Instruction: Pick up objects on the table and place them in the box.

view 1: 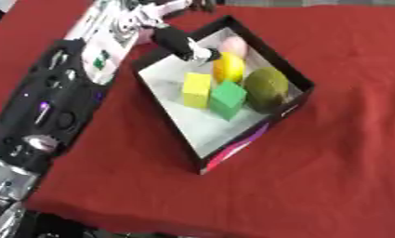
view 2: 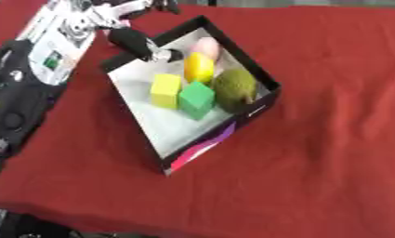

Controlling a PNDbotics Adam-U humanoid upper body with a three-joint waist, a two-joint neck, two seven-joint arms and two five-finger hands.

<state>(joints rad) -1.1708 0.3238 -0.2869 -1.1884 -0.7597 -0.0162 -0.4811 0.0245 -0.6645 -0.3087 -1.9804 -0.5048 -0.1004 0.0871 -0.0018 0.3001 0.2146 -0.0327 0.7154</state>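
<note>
Left eye view shows your black open box [view 1: 291, 108] at frame centre holding a yellow cube [view 1: 196, 89], green cube [view 1: 228, 99], yellow lemon-shaped fruit [view 1: 229, 68], olive round fruit [view 1: 266, 88] and pink rounded piece [view 1: 233, 46]; the red surface [view 1: 339, 158] shows nothing left. Your left hand [view 1: 182, 42], upper left, reaches in; I cannot tell its fingers' state.

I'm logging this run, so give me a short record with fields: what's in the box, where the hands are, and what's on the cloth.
box: black walls, pale floor, on red cloth
contents: yellow cube, green cube, yellow rounded fruit, olive-green round fruit, pink item
left hand: over the box's far corner, fingers by the yellow fruit
right hand: not in view
loose objects on cloth: none visible
</note>
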